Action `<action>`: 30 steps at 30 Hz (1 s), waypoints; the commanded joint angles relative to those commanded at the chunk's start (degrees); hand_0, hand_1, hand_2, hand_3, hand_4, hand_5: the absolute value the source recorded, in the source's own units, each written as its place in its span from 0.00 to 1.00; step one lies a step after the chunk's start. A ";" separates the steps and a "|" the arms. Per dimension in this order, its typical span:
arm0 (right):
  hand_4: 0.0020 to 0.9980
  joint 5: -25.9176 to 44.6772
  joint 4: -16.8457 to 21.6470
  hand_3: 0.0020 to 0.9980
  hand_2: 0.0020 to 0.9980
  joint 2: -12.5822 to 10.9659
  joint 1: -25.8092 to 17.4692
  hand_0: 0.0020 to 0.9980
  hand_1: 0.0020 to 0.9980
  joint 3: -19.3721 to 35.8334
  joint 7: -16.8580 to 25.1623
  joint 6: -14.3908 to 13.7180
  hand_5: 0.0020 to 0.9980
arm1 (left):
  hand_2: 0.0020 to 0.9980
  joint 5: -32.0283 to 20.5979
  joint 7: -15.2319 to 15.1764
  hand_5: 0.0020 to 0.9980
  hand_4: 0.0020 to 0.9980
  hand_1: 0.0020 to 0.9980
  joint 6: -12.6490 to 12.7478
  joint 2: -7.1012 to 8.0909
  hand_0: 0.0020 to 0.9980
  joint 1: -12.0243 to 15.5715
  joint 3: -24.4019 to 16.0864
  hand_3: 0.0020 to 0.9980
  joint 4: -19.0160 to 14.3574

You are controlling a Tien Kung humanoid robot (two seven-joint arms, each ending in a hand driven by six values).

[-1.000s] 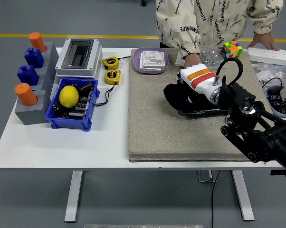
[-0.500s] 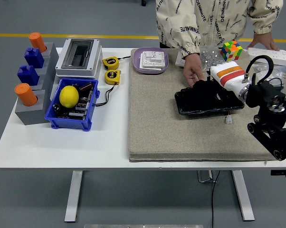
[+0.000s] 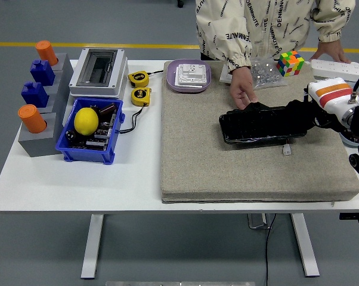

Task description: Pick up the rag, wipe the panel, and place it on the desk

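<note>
A black glossy panel (image 3: 257,126) lies across the grey felt mat (image 3: 215,161). My right hand (image 3: 308,113), black with a white forearm cuff striped orange and red, rests on the panel's right end. A dark rag (image 3: 300,111) is bunched under its curled fingers and is hard to tell apart from them. A person stands at the far side; one of their hands (image 3: 242,88) presses on the panel's far left corner. My left arm does not show.
A small white piece (image 3: 287,151) lies on the mat just in front of the panel. Behind are a purple plate (image 3: 173,80), a plastic bag (image 3: 266,71), a colour cube (image 3: 291,62) and a power strip (image 3: 340,68). A blue bin (image 3: 87,156) and grey box (image 3: 99,71) stand at left.
My right hand has swept from the panel's left end across to its right end, and the arm has drawn back to the right. The person's hand stays at the panel's far left corner.
</note>
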 joint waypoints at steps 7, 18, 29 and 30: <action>0.96 -0.05 -0.25 0.38 0.37 -1.29 -0.59 0.28 0.31 0.93 0.03 0.00 0.02 | 0.69 0.04 0.00 0.51 0.61 0.66 0.01 0.07 0.64 0.05 0.14 0.57 -0.04; 0.96 -0.04 0.06 0.38 0.37 -0.77 -0.66 0.28 0.31 0.51 0.13 -0.07 0.02 | 0.69 0.00 -0.01 0.51 0.61 0.66 -0.01 0.12 0.63 -0.06 0.39 0.57 -0.07; 0.96 0.43 0.58 0.38 0.37 0.83 0.46 0.28 0.31 -2.14 0.11 -0.09 0.03 | 0.69 0.22 0.00 0.51 0.61 0.66 0.00 0.14 0.63 -0.25 0.09 0.58 -0.01; 0.96 0.50 0.63 0.38 0.37 1.00 0.67 0.28 0.31 -2.57 0.10 -0.11 0.03 | 0.69 0.23 -0.01 0.51 0.61 0.66 0.00 0.14 0.63 -0.29 0.09 0.58 -0.03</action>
